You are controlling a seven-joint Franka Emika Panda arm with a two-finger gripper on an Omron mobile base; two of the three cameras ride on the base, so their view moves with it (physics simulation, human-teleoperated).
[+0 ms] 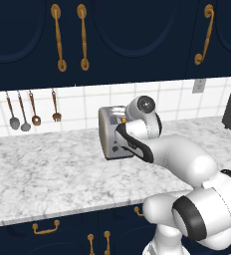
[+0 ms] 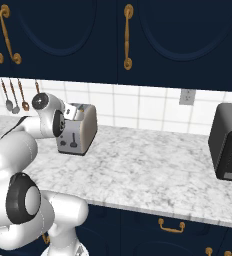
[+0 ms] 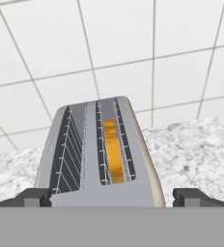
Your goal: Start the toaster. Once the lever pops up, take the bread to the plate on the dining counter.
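The grey-silver toaster (image 1: 109, 133) (image 2: 83, 131) stands at the back of the marbled counter (image 1: 48, 172), close to the tiled wall. In the hand view I look down along the top of the toaster (image 3: 104, 190). The bread (image 3: 113, 152), a golden slice, sits sunk in its right-hand slot, and the left-hand slot is empty. My gripper (image 3: 114, 198) hovers just above the toaster's near end. It is open wide, with one dark fingertip on each side and nothing held. The plate and the dining counter are out of view.
A black appliance (image 2: 230, 142) stands on the counter to the right. Spoons and a fork (image 1: 33, 113) hang on the wall to the left. Dark navy cabinets with gold handles (image 1: 82, 37) hang above the counter. A wall outlet (image 2: 187, 96) is set in the tiles.
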